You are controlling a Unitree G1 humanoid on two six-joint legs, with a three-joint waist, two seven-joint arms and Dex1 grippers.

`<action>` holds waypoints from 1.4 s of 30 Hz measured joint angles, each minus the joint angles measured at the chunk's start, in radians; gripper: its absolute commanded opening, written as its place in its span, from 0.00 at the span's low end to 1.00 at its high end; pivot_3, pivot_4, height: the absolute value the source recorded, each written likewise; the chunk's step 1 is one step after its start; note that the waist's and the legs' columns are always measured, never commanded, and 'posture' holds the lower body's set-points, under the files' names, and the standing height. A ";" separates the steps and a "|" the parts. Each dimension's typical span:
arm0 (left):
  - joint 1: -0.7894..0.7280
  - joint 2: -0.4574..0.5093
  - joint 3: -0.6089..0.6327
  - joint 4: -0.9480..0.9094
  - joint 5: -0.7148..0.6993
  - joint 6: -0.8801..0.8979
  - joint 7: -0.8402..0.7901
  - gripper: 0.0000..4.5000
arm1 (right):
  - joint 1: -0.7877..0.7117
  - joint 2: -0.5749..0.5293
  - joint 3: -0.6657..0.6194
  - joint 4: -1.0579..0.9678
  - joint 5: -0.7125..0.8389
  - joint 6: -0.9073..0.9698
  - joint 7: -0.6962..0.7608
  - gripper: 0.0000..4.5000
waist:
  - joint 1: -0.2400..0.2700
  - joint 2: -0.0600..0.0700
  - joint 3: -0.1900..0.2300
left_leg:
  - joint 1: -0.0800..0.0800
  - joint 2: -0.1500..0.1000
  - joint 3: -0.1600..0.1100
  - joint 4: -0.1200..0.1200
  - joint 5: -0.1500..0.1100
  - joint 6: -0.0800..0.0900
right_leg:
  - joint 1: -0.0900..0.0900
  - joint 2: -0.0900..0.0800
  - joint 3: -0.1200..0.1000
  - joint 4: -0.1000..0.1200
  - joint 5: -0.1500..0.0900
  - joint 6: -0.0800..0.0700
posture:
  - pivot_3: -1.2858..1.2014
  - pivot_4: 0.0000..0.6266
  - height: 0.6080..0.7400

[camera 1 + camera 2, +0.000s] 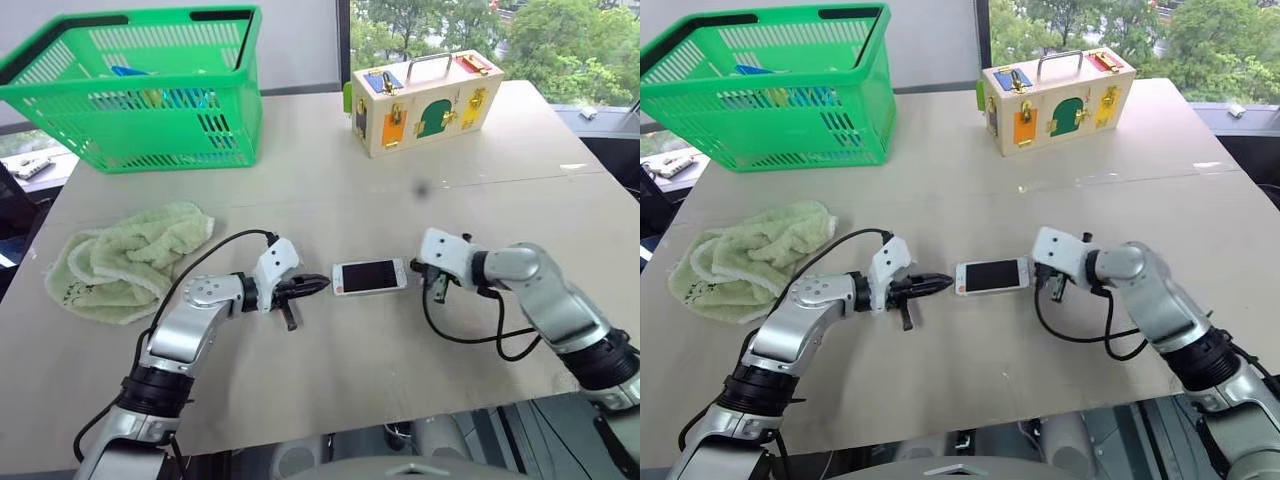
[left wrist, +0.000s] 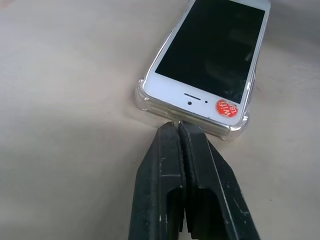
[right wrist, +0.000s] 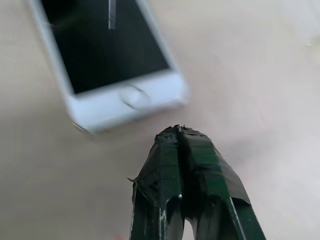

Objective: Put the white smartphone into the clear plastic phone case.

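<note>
The white smartphone lies flat, screen up, in the middle of the table between my two grippers. In the left wrist view the white smartphone sits inside the clear plastic phone case, whose see-through rim and corners show around its speaker end. My left gripper is shut with nothing held, and its tip is right at the case's end edge. My right gripper is shut and empty too. Its tip stops just short of the phone's home-button end.
A green basket stands at the back left with items inside. A wooden latch box stands at the back centre. A crumpled green towel lies to the left of my left arm. The table's front edge runs close below both arms.
</note>
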 measured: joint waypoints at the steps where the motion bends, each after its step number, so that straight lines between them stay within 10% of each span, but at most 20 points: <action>1: -0.003 0.000 0.000 0.002 0.000 -0.001 -0.003 0.02 | 0.009 -0.006 -0.012 -0.010 0.004 0.004 0.000 0.00 | 0.002 0.000 0.000 | 0.000 0.000 0.000 0.000 0.000 0.000 | 0.000 0.000 0.001 0.000 0.000 0.000 | 0.52 0.24 1.00; 19: -0.046 -0.036 -0.020 0.045 0.005 -0.005 -0.004 0.02 | -0.070 0.137 0.095 0.018 0.037 0.002 0.008 0.00 | 0.013 -0.001 0.001 | 0.000 -0.001 0.000 0.000 0.000 0.000 | 0.000 0.001 0.003 -0.001 0.000 0.000 | 0.52 0.24 1.00; 33: -0.039 -0.034 -0.017 0.041 0.005 -0.011 0.001 0.02 | 0.027 -0.030 -0.051 -0.116 0.045 0.125 -0.022 0.00 | 0.011 -0.001 0.001 | -0.001 0.000 -0.001 0.000 0.000 0.000 | 0.000 0.000 0.002 -0.001 0.000 0.000 | 0.52 0.24 1.00; 42: -0.042 -0.024 -0.015 0.043 0.013 -0.012 -0.005 0.02 | -0.025 0.055 0.057 -0.053 0.009 0.136 -0.027 0.00 | 0.008 -0.001 0.001 | 0.000 0.000 -0.001 0.000 0.000 0.000 | 0.000 0.000 0.002 -0.001 0.000 0.000 | 0.52 0.24 1.00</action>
